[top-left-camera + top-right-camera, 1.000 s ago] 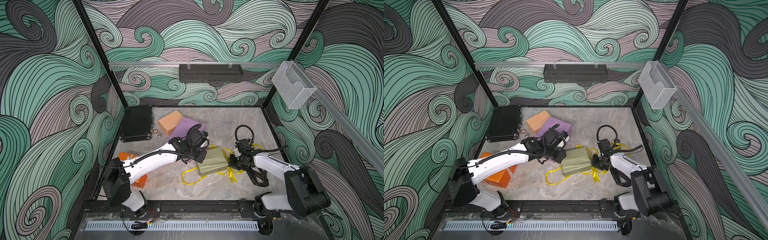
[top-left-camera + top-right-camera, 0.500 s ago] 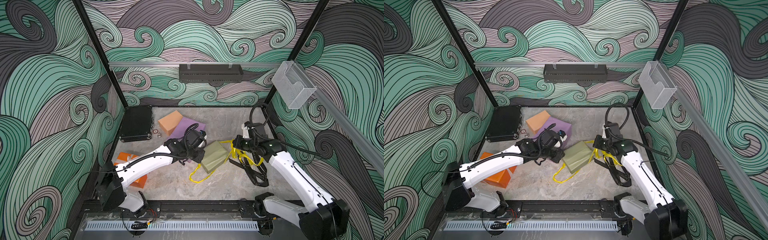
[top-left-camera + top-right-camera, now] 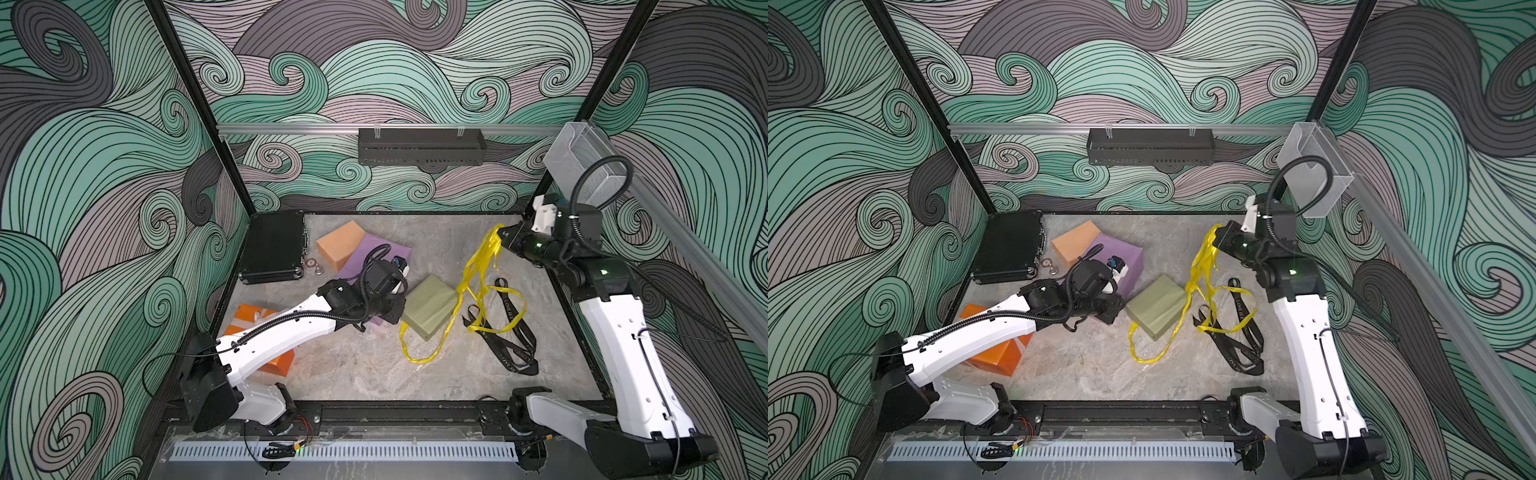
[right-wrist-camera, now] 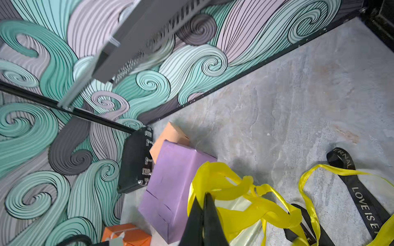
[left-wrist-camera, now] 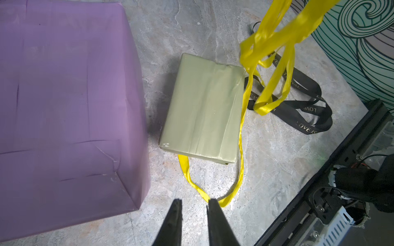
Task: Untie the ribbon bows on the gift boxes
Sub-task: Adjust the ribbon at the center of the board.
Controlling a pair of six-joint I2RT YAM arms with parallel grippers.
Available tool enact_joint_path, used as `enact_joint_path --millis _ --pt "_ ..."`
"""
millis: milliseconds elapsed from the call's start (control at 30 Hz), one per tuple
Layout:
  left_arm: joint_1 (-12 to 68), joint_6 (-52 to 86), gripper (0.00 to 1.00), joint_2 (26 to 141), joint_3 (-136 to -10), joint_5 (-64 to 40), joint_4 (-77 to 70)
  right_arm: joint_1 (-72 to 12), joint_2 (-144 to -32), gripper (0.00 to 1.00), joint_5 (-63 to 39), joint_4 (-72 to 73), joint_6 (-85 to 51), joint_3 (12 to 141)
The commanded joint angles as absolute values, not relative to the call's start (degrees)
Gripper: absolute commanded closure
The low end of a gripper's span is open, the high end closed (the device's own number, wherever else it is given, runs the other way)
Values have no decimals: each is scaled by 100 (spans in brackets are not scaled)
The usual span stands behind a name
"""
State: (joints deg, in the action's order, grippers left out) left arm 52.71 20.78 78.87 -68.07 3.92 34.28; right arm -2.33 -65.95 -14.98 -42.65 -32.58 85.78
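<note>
Raised higher, right end effector (image 3: 503, 236) clenches yellow ribbon (image 5: 273, 40) above olive-green box (image 3: 428, 307); left end effector (image 5: 195, 201) slightly parted, empty.

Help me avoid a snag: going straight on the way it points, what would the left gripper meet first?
Probably the yellow ribbon loop just ahead of the left gripper, then the olive-green box; how high the gripper hangs is unclear.
</note>
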Motion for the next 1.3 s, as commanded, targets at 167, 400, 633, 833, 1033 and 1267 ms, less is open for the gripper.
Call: enact_joint_path --millis 167,400,633,833,1033,1267 --pt "5300 2004 76 7601 -6720 554 3214 903 -6850 100 -2281 -4536 -3761 9540" --pt "5300 1999 76 7550 -6717 528 3203 965 -7154 100 -1589 -5196 -3457 9676" --pt "5300 2004 76 7549 -6697 460 3173 956 -7234 100 -1190 -4414 -3272 7139" --pt "5300 2020 76 7579 -6715 422 3199 919 -7816 93 -1044 -3769 -3202 5983" --pt "5300 2021 76 7598 -6732 417 3212 502 -7927 42 -675 -3637 -3082 5548" --pt "5300 2017 76 7517 -6715 577 3234 77 -6802 31 332 -3583 -3224 5212"
